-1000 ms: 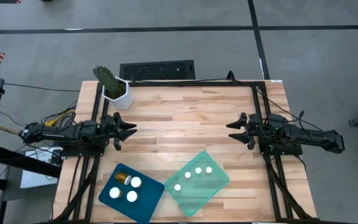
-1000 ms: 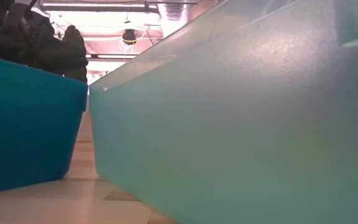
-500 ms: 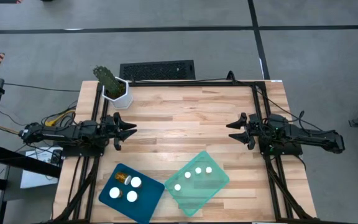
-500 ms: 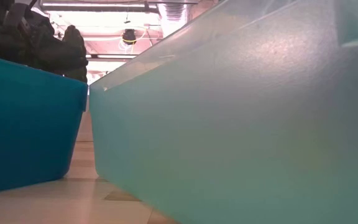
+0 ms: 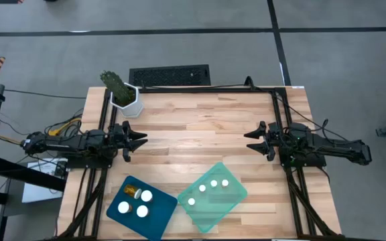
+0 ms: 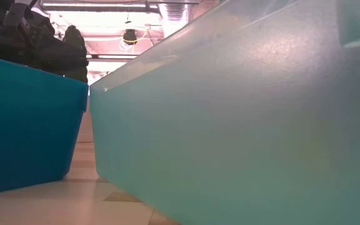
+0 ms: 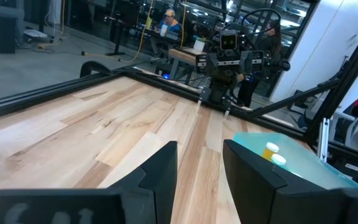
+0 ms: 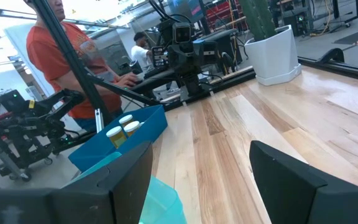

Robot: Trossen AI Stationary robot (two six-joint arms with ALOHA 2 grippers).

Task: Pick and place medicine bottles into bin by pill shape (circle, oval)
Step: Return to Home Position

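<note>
- Currently medicine bottles (image 5: pixel 214 183) stand upright, caps skyward, inside the green bin (image 5: pixel 210 215) and blue bin (image 5: pixel 161 217), except one lying on its side in the blue bin.
- Left end effector (image 5: pixel 140 140) and right end effector (image 5: pixel 248 141): fingers apart, empty, over the desk (image 5: pixel 200 124).

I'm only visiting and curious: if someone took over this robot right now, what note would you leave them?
Left hand and right hand: both open, empty, at opposite sides of the table.
Four medicine bottles lie in the blue bin, four more in the green bin.
Done: every bottle in view is binned, so sorting looks finished.
Left: probably only a check of the pill shapes, which cannot be seen here.
</note>
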